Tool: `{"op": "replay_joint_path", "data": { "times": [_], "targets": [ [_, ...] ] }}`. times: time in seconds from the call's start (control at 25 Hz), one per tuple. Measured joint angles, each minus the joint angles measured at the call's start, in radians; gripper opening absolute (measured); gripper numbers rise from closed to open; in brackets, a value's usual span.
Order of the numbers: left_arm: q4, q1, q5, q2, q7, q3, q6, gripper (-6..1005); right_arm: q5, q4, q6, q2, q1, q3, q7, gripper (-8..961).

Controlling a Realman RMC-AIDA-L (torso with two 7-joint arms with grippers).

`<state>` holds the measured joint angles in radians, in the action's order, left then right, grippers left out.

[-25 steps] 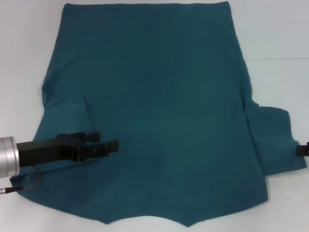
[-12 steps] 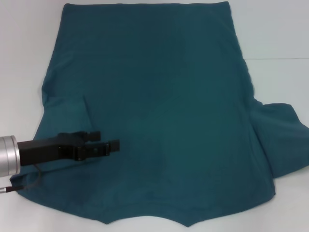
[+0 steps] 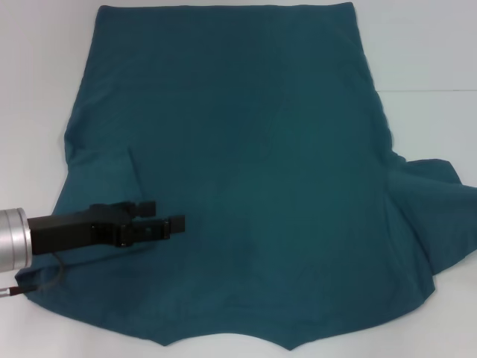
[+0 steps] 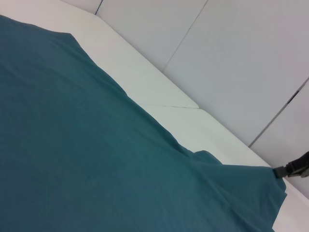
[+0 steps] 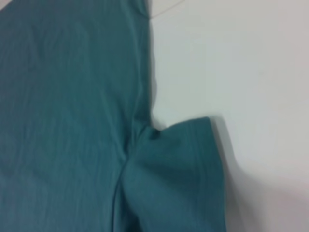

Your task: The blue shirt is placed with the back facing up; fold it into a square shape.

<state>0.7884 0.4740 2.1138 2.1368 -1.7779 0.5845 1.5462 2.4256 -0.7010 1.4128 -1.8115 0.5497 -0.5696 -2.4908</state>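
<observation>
Teal fabric: the blue shirt [image 3: 238, 164] lies spread on a white surface [image 3: 425, 52]. The left gripper [image 3: 165, 216] hovers over its left part, fingers parted and empty (the right gripper [image 4: 295, 168] pinches the sleeve edge).

Left arm: silver cuff, black end effector

Left end effector [image 3: 164, 218] is matte black, boxy, with blocky stepped fingers; behind it a round brushed-silver wrist cuff [image 3: 13, 239]; a thin dark cable [image 3: 37, 282] loops underneath with a reddish tip.
</observation>
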Motion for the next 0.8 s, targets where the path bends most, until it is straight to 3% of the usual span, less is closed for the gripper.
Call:
{"op": "replay_joint_path", "data": {
  "times": [0.44, 0.8],
  "targets": [
    [0.000, 0.000, 0.000, 0.000, 0.000, -0.001, -0.001, 911, -0.019, -0.011, 0.051, 0.009, 0.010, 0.079, 0.007, 7],
    [0.001, 0.003, -0.001, 0.000, 0.000, -0.002, -0.006, 908, -0.117, -0.001, 0.205, -0.029, 0.051, 0.079, 0.008, 7]
  ]
}}
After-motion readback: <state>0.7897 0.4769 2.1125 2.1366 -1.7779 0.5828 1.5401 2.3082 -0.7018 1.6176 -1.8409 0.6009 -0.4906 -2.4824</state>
